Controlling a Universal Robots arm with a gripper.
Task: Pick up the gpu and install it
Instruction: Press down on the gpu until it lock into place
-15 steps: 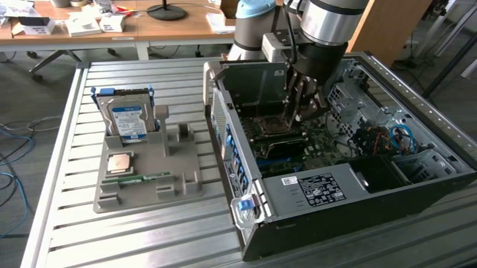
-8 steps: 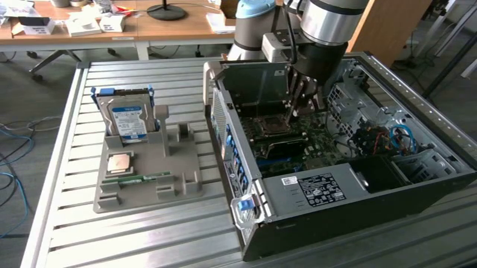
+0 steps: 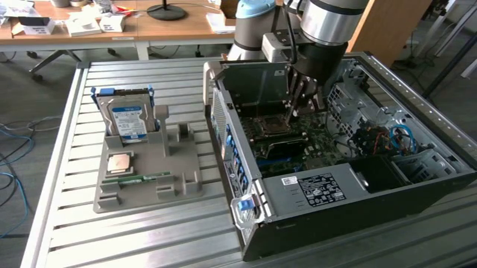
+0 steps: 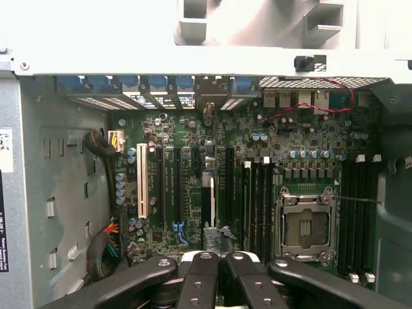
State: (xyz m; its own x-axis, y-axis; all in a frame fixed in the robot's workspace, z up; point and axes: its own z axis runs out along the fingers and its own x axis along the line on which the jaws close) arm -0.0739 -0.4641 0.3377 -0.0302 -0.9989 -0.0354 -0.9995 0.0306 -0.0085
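We see the gripper (image 4: 219, 259) lowered inside an open computer case (image 3: 335, 223), its black fingers (image 4: 199, 283) pressed together with no gap between them. Just beneath the fingertips, in the wrist view, the gpu (image 4: 217, 233) stands edge-on above the green motherboard (image 4: 180, 141). It sits among the long black expansion slots (image 4: 170, 187), between a white slot (image 4: 141, 190) and the CPU socket (image 4: 306, 225). We cannot tell whether the fingertips touch the card or sit just above it, or whether it is fully home in its slot.

We judge the work to be at the install step. The card is in the case and the closed fingers are placed as if to bear on its top edge. Seating it would call for straight downward pressure, square to the slot, without tilting the card.

The case lies on its side on a table of metal slats (image 3: 111, 240). To the exterior view's left, a grey parts tray (image 3: 149, 195) holds a hard drive (image 3: 128, 120), a processor chip (image 3: 119, 163) and a memory stick (image 3: 138, 180). Behind are wooden desks (image 3: 179, 28) with boxes, and blue cables (image 3: 11, 167) on the floor.
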